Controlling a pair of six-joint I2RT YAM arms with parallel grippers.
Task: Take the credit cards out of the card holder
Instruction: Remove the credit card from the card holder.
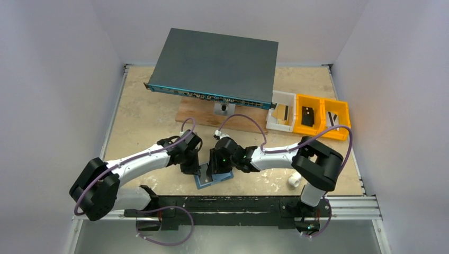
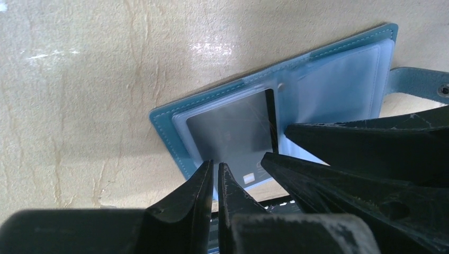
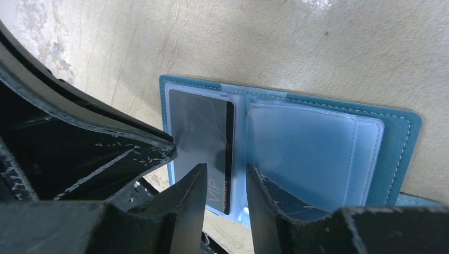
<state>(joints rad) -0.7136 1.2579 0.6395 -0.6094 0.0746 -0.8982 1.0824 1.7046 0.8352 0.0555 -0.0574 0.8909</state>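
Top external: left claw [image 1: 191,170] closed, right claw [image 1: 216,172] spread, both crowding over the card holder [image 1: 203,183].

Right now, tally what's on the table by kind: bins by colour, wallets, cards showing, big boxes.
White bin: 1
Orange bins: 2
Wallet: 1
Card showing: 1
Grey box: 1
Total: 6

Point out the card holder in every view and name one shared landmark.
Top external: card holder lower centre, partly covered.
Left wrist: card holder centre right, lying open.
Right wrist: card holder centre, lying open.
Landmark: dark card in its sleeve, seen in both wrist views.
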